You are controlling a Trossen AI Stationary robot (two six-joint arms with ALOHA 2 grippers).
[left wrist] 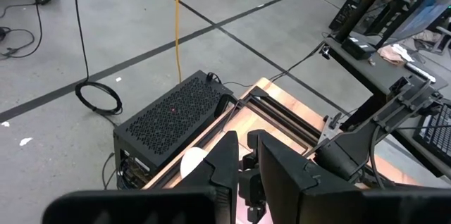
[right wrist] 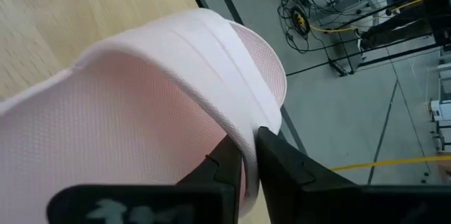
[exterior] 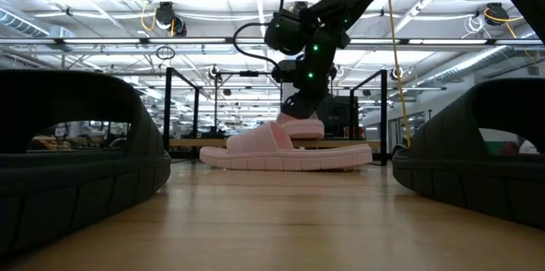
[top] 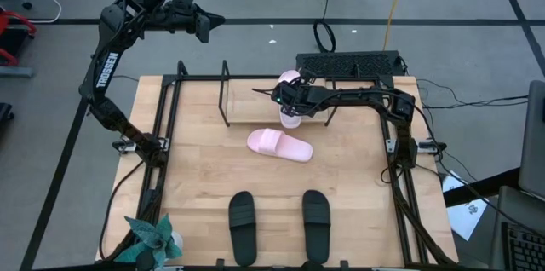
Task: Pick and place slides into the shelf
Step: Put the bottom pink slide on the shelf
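Note:
My right gripper (top: 286,97) is shut on a pale pink slide (top: 291,119) near the middle of the shelf (top: 226,92), a black rod rack at the far side of the table. The other pink slide (top: 279,144) lies flat on the table just in front of it, also seen in the low view (exterior: 285,152). Two black slides (top: 243,216) (top: 316,220) lie sole-down near the front edge. My left gripper (left wrist: 244,155) hangs high beyond the table's far left corner, shut and holding nothing. My right gripper pinches the pink slide's strap at its edge (right wrist: 249,139) between the two fingers, one on the textured inner face, one on the ridged outer face. The fingers slant down from the table's right side. The slide's lower part shows above the other pink slide (exterior: 300,128).
A black perforated box (top: 349,65) stands just beyond the table's far edge, behind the shelf. A small potted plant (top: 153,239) sits at the front left corner. Black frame rails (top: 162,160) run along the table's left and right sides. Bare wood lies between the pink and black slides.

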